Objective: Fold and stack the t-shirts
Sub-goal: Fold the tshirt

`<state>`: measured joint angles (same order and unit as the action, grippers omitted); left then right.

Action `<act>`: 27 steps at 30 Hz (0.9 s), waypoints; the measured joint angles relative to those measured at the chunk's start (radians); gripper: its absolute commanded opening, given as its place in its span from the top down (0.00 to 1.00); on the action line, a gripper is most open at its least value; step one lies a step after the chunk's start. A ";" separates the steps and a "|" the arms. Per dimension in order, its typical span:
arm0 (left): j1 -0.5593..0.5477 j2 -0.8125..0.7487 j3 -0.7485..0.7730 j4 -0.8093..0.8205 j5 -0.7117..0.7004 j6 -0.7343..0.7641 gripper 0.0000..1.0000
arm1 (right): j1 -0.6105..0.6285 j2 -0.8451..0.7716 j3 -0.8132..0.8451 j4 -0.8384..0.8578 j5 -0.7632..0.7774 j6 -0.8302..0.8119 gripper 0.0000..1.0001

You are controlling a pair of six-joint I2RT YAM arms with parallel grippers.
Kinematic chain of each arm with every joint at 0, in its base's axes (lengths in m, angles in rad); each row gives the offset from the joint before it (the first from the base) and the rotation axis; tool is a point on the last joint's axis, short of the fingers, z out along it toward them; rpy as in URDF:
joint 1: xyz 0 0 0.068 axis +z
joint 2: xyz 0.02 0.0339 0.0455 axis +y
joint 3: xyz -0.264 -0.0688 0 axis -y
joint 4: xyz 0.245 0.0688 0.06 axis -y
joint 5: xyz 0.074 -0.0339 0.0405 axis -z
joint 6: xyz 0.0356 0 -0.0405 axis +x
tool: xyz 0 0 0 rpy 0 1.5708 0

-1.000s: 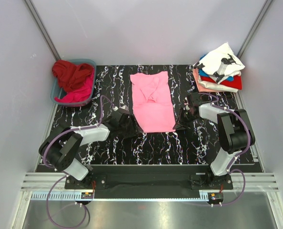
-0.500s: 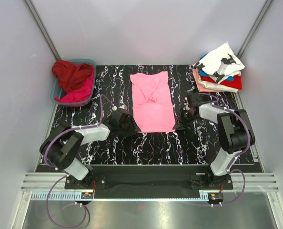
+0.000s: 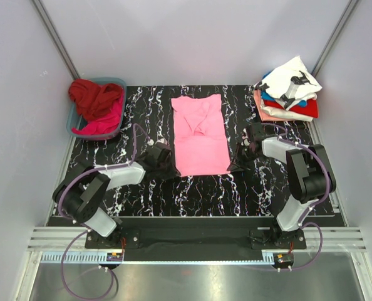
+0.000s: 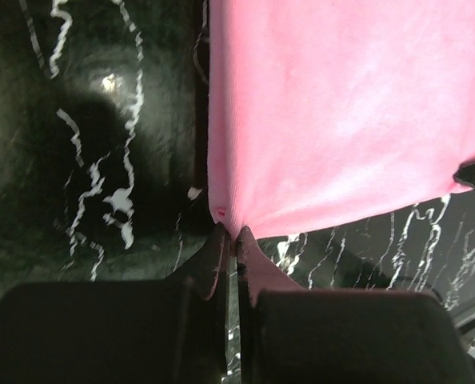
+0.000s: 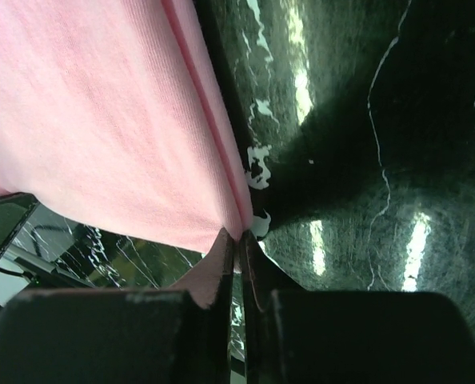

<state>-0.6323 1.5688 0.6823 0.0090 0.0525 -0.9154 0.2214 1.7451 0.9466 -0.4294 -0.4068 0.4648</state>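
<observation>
A light pink t-shirt (image 3: 200,133) lies flat in a long strip on the black marbled table (image 3: 148,113). My left gripper (image 3: 173,168) is shut on its near left corner, where the pink cloth (image 4: 341,112) puckers into the closed tips (image 4: 237,234). At the near right corner my right gripper (image 3: 232,167) is shut on the pink shirt's (image 5: 101,120) doubled edge, pinched at the tips (image 5: 242,238). Folded t-shirts are stacked (image 3: 287,94) at the back right, a white one with black print on top.
A blue-grey basket (image 3: 114,82) at the back left holds crumpled dark red and magenta shirts (image 3: 97,103). Grey walls close in the table on three sides. The arms' bases stand on the rail at the near edge (image 3: 192,241).
My left gripper has shut on the shirt's near left corner. The right gripper stayed on the near right corner.
</observation>
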 measured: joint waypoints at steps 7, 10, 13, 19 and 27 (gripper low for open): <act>-0.093 -0.129 -0.002 -0.136 -0.066 -0.006 1.00 | 0.001 -0.145 -0.092 -0.033 -0.006 0.012 1.00; -0.174 -0.198 -0.008 -0.180 -0.104 -0.027 1.00 | 0.001 -0.241 -0.143 -0.048 -0.010 0.019 1.00; -0.253 -0.243 -0.018 -0.224 -0.135 -0.056 1.00 | 0.003 -0.328 -0.201 -0.068 -0.027 0.035 1.00; -0.405 -0.343 -0.026 -0.370 -0.199 -0.146 1.00 | 0.050 -0.588 -0.331 -0.149 -0.064 0.106 1.00; -0.427 -0.388 0.101 -0.622 -0.253 -0.156 0.94 | 0.061 -0.718 -0.236 -0.283 -0.059 0.157 1.00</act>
<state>-1.0595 1.1809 0.7834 -0.6132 -0.2005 -1.0714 0.2825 1.0271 0.7109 -0.7120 -0.4660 0.6220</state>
